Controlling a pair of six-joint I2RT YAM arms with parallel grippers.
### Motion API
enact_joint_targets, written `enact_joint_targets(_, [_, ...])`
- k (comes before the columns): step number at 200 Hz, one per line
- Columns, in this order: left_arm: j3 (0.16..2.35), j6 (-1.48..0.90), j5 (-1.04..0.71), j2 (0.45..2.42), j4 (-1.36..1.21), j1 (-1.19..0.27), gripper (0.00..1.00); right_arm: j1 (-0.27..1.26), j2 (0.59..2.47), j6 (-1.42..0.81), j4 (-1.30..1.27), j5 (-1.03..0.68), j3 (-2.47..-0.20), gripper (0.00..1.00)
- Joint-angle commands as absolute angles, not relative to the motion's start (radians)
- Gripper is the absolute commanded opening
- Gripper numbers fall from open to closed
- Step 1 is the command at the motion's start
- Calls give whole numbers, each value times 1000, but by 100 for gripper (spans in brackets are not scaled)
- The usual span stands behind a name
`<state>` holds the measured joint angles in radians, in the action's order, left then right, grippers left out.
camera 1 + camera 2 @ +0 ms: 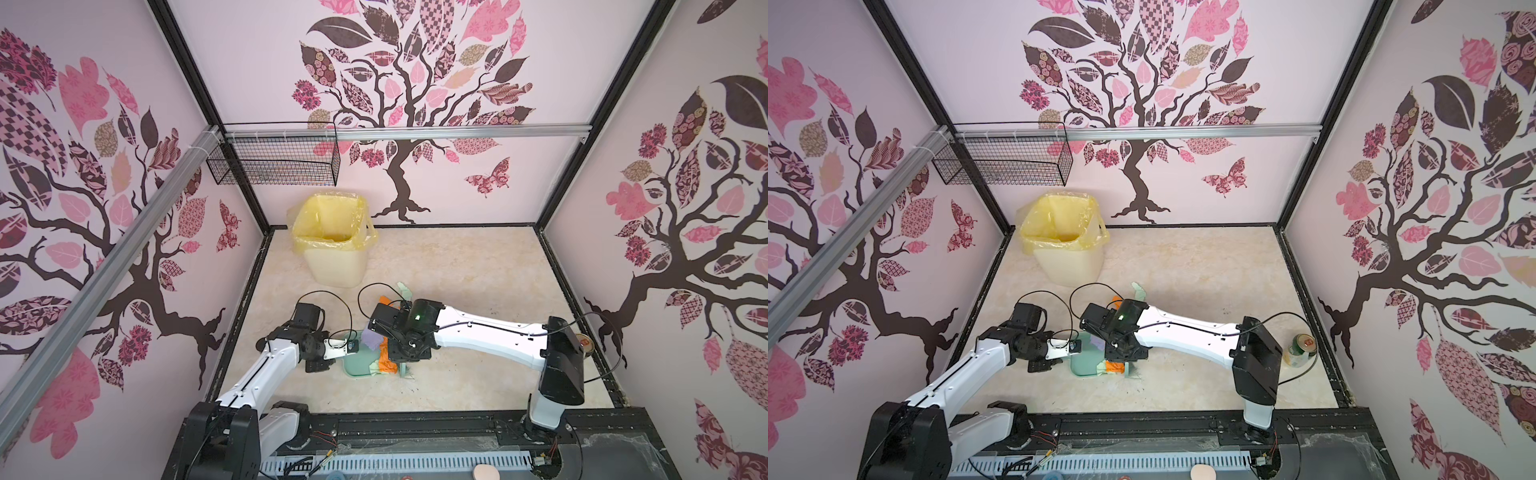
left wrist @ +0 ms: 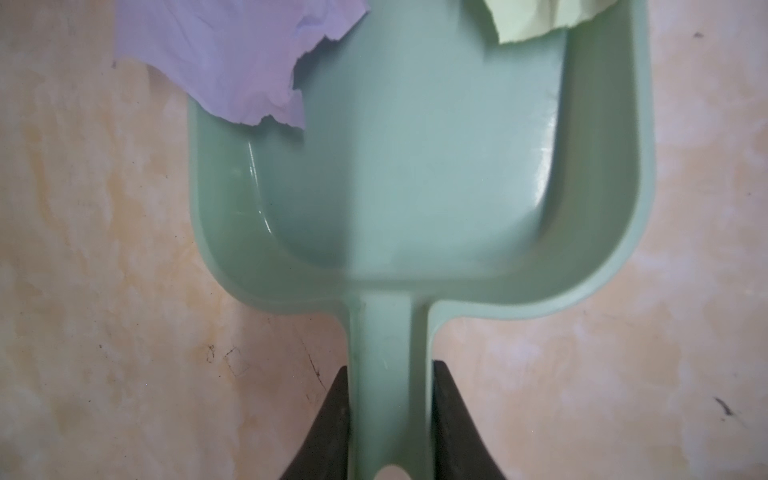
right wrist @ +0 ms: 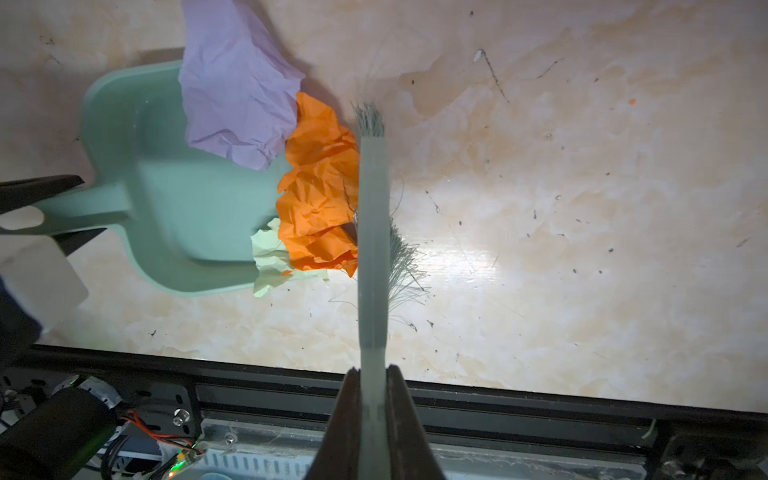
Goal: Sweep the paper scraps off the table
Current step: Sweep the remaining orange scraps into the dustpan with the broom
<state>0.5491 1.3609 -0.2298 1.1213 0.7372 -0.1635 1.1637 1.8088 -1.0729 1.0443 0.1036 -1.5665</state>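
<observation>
My left gripper (image 2: 388, 370) is shut on the handle of the teal dustpan (image 2: 415, 166), which lies flat on the table (image 1: 478, 270). My right gripper (image 3: 373, 370) is shut on the teal brush (image 3: 374, 208). The brush stands against the dustpan's mouth. Three paper scraps are bunched there: a lilac one (image 3: 237, 91) lying over the pan's side rim, an orange one (image 3: 320, 195) pressed against the brush, and a pale green one (image 3: 270, 257) at the lip. Farther back, a pale green scrap (image 1: 403, 289) and an orange scrap (image 1: 384, 300) lie partly hidden behind my right wrist.
A cream bin with a yellow liner (image 1: 330, 237) stands at the back left of the table. A tin can (image 1: 1300, 345) sits by the right wall behind my right arm. A wire basket (image 1: 274, 162) hangs on the back rail. The black frame edge (image 3: 498, 399) runs close in front of the brush.
</observation>
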Motion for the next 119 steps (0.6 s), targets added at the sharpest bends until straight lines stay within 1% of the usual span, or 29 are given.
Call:
enact_joint_targets(1, [573, 1334, -226, 1129, 774, -203, 0, 1167, 1859, -1042, 1041, 99, -1631, 0])
enact_joint_targets(32, [575, 1262, -211, 1143, 752, -274, 0, 1167, 1903, -1010, 1049, 78, -1712, 0])
enact_joint_targets(86, [635, 1189, -220, 1211, 724, -280, 0, 1167, 1878, -980, 1093, 75, -1713, 0])
enact_joint_targets(102, [652, 1157, -225, 1220, 721, -279, 0, 1167, 1846, -970, 1146, 116, -1712, 0])
enact_joint_targets(119, [649, 1128, -235, 1217, 720, -277, 0, 1160, 1812, -953, 1256, 198, -1749, 0])
